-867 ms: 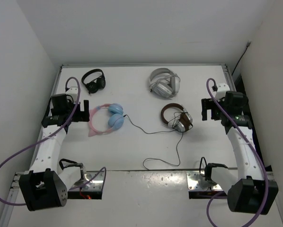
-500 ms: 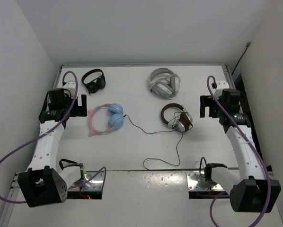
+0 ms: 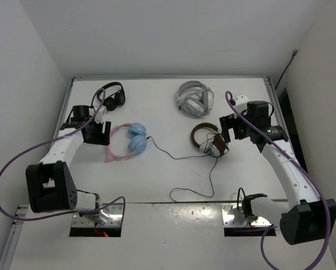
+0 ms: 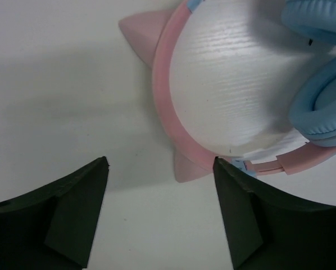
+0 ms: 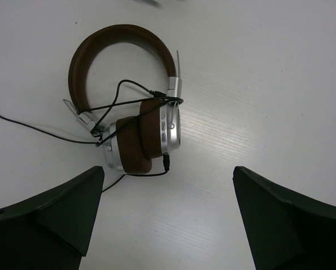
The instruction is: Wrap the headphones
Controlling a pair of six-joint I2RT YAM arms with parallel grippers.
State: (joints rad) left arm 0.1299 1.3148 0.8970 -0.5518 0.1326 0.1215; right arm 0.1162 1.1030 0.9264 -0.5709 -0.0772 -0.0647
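Left of the brown pair (image 3: 210, 139), flat on the white worktop (image 3: 157, 174): the headphones (image 3: 128, 139). They have a pink headband with two small pointed ears and two round light-blue cups side by side. Their thin black cable (image 3: 179, 157) trails toward the brown pair. Plain white walls (image 3: 157, 39) enclose the worktop. Left gripper (image 3: 96, 133), jaws apart, has swung in to the headband's far side. Right gripper (image 3: 230, 128), jaws apart, has moved in over the brown pair.
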